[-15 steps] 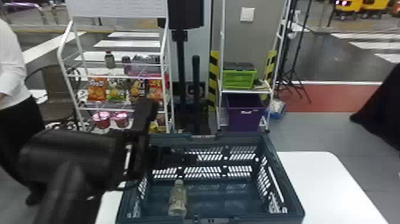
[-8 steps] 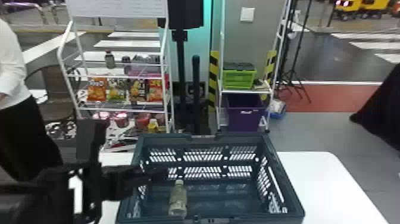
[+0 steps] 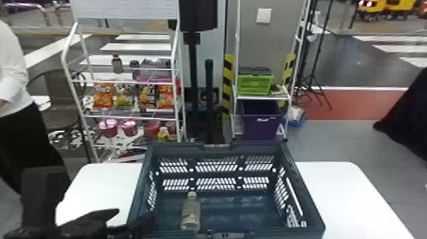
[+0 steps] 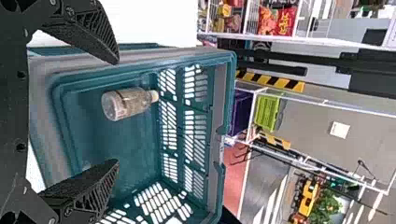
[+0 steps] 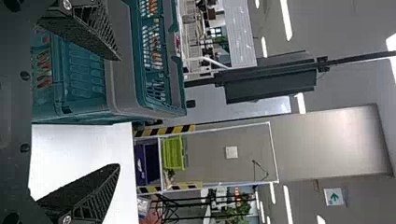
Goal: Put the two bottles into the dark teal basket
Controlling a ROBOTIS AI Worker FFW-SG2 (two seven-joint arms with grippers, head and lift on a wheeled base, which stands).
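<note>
A clear bottle with a pale cap [image 3: 191, 212] lies inside the dark teal basket [image 3: 287, 190], toward its left side; in the left wrist view the bottle [image 4: 128, 102] rests on the basket floor. My left gripper [image 3: 136, 214] is low at the basket's near left corner. Seen from its wrist, the left gripper [image 4: 116, 112] is open above the basket [image 4: 224, 98], its fingers apart from the bottle. Outside the basket's right side, my right gripper [image 5: 119, 112] stands open with nothing held, the basket wall [image 5: 116, 60] beside one finger.
The basket stands on a white table [image 3: 343, 194]. Behind it are a white snack rack [image 3: 127, 116], a black post [image 3: 208, 101] and a shelf with a green crate [image 3: 254, 84] and a purple bin [image 3: 260, 122].
Across the head views, my left arm has drawn back from over the basket, leftward and down toward its near left corner. The bottle in the basket has stayed in place.
</note>
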